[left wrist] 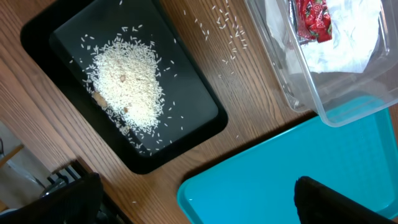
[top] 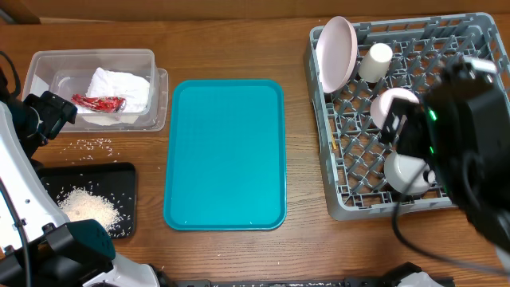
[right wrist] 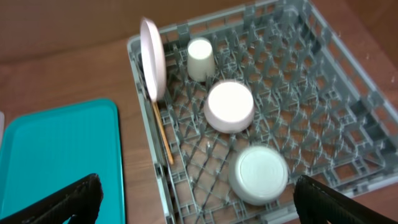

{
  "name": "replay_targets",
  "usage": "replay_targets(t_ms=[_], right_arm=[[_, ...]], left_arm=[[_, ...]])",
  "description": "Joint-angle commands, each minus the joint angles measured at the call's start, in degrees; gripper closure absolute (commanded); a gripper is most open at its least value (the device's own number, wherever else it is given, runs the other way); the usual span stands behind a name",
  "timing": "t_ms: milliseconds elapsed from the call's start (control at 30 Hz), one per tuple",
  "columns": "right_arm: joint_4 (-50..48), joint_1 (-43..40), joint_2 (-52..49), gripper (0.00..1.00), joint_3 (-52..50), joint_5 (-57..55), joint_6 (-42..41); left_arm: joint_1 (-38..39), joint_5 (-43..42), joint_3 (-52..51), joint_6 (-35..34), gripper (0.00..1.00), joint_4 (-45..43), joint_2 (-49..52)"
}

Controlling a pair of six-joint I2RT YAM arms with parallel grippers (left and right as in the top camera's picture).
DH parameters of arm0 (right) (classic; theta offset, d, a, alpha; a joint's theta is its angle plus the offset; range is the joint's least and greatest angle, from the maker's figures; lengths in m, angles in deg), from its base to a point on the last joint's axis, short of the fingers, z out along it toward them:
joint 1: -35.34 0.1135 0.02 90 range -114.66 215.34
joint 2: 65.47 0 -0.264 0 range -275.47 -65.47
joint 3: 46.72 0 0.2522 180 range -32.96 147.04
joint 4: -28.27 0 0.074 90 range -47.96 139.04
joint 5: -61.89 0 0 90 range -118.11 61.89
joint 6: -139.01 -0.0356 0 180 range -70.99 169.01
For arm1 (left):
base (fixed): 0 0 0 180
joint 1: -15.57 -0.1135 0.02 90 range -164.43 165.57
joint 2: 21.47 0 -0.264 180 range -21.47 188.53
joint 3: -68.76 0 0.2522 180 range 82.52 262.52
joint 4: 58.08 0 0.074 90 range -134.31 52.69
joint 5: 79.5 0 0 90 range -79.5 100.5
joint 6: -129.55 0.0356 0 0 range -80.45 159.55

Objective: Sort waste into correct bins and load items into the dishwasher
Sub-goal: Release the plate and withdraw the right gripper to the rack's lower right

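The grey dish rack point(top: 478, 48) at the right holds the pink plate point(top: 335, 53) on edge, the cream cup point(top: 376, 61), the pink bowl point(top: 392, 105) upside down and the grey-green bowl point(top: 405, 172) upside down; all show in the right wrist view point(right wrist: 258, 175). My right gripper point(right wrist: 196, 199) is open and empty above the rack. The clear tub point(top: 48, 62) holds the white napkin point(top: 119, 89) and red wrapper point(top: 99, 102). The black tray point(top: 127, 175) holds a rice pile point(left wrist: 127, 84). My left gripper point(left wrist: 193, 202) is open and empty over the left part of the table.
The teal serving tray point(top: 225, 151) lies in the middle of the wooden table. A few loose rice grains point(top: 96, 144) lie on the wood between the tub and the black tray. A thin wooden stick point(right wrist: 163, 137) lies in the rack beside the plate.
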Motion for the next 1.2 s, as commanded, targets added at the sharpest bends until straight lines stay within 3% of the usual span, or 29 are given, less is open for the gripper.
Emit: replay_targets(t_ms=[0, 233, 933, 1167], right_arm=[[-2.3, -0.2, 5.3, 0.00, -9.3, 3.1, -1.8], [-8.5, -0.2, 13.0, 0.00, -23.9, 13.6, -1.8], [-5.7, -0.1, 4.2, 0.00, -25.0, 18.8, -1.8], [-18.0, -3.2, 8.7, 0.00, -32.2, 18.8, 3.4]], left_arm=[[-0.1, -0.1, 0.4, 0.9, 0.00, 0.2, -0.7], [-0.1, -0.1, 0.4, 0.9, 0.00, 0.2, -0.7], [-0.1, -0.1, 0.4, 0.9, 0.00, 0.2, -0.7], [-0.1, -0.1, 0.4, 0.9, 0.00, 0.2, -0.7]])
